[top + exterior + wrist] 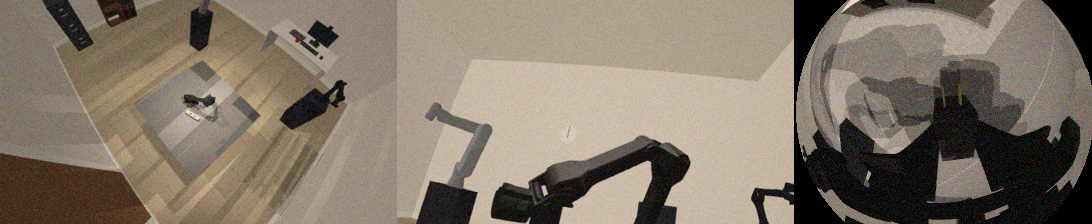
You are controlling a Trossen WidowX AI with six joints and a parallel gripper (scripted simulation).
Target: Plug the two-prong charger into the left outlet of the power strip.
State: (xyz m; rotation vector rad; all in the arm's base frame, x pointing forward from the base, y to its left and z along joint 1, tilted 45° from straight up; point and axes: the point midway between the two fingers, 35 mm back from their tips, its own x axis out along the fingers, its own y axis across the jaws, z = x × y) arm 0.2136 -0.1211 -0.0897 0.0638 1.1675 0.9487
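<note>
The black charger [955,131] shows in the wrist view with its two brass prongs pointing away from the camera, toward the top of the view. My gripper [953,123] is shut on the charger body, with one dark finger against each side. The white power strip [192,114] lies on the grey mat in the top view, close beside my dark arm [198,100]. Its outlets are too small to tell apart, and I cannot make the strip out surely in the wrist view. In the exterior view the charger and the strip cannot be seen.
The grey mat [163,116] lies under the arm and strip. Farther off stand a white desk [286,30] with a monitor [323,33], a black pedestal [306,109] carrying another arm, and a second black pedestal [200,30]. Strong shadows cross the wrist view.
</note>
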